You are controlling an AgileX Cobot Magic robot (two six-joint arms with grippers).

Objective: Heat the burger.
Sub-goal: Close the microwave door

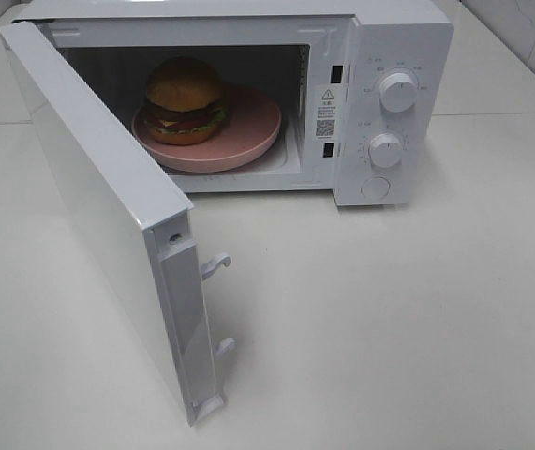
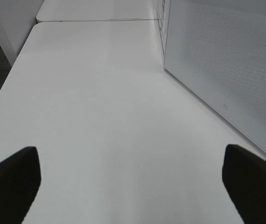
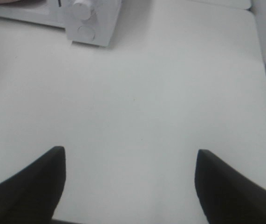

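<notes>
- Burger (image 1: 185, 98): on the pink plate (image 1: 253, 131), inside the oven cavity, toward its left half. Loading looks done.
- Oven (image 1: 389, 33): white, at the back of the worktop (image 1: 389, 328); two knobs and a round button on its right panel.
- Door (image 1: 98, 216): wide open, hinged on the left, its free edge toward the camera. Two latch hooks (image 1: 215, 265) stick out from that edge.
- Left fingers (image 2: 11, 184): spread wide, holding nothing, low over bare worktop, with the door's perforated outer face (image 2: 226, 70) close on one side.
- Right fingers (image 3: 25, 186): spread, holding nothing, over open worktop, well back from the oven's panel (image 3: 88, 21).
- Step in hand, as judged: shut the door.
- Method: the left arm is the nearer one. Push flat on the outer face near the free edge, following the door's arc, not straight ahead. Keep off the hooks. Finish with a firm press so the latches catch.
- Hazard: a hard shove may slide the oven backward.
- To follow: right arm turns the lower knob (image 1: 385, 150), probably the timer; labels too small to read.
</notes>
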